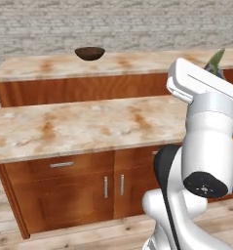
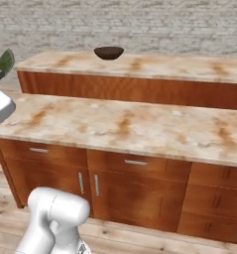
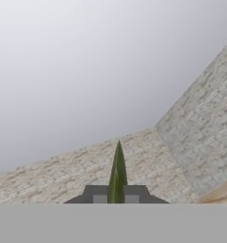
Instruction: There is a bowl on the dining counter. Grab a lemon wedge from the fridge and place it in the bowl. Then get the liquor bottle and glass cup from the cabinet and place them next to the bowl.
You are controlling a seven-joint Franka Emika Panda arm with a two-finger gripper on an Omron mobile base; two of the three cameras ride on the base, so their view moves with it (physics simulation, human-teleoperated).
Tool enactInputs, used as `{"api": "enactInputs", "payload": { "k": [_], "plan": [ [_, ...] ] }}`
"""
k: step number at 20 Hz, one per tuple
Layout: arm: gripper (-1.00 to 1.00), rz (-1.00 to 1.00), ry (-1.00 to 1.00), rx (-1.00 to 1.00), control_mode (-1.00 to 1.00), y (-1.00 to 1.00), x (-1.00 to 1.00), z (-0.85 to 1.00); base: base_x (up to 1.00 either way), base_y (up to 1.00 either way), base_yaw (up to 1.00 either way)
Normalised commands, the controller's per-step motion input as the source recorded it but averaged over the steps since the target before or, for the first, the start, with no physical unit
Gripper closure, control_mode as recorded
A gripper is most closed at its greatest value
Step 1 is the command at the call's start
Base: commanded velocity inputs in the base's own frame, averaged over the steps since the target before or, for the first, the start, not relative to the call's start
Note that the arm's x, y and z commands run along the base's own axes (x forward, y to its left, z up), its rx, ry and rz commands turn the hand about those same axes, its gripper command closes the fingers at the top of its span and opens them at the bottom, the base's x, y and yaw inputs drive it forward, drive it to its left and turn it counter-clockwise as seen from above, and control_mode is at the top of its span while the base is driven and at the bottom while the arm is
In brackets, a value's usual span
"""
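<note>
While bowl [image 1: 90, 52] sits on dining counter [image 1: 49, 66] (nothing inside), hand [image 3: 116, 193] clamps lemon wedge [image 3: 117, 171].

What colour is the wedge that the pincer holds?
Green: the lemon wedge looks dark olive green. The hand view shows it best, clamped in the pincer.

Arm folded upright, forearm angled up, well short of the bowl [image 1: 90, 52], which lies beyond and to its left. Gripper [image 3: 116, 195] raised and pointing upward, jaws closed on a thin green lemon wedge [image 3: 117, 173]. Wedge tip projects above the fingers [image 3: 99, 193], higher than the bowl.
</note>
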Motion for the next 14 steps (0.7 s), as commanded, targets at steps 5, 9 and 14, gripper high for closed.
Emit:
{"api": "enactInputs", "payload": {
  "k": [5, 9, 14],
  "plan": [
    [1.00, 0.00, 0.00, 0.00, 1.00, 0.00, 0.00, 0.00, 0.10, 1.00, -0.06],
    [1.00, 0.00, 0.00, 0.00, 1.00, 0.00, 0.00, 0.00, 0.18, 1.00, -0.16],
    [1.00, 0.00, 0.00, 0.00, 1.00, 0.00, 0.00, 0.00, 0.31, 1.00, -0.33]
  ]
}}
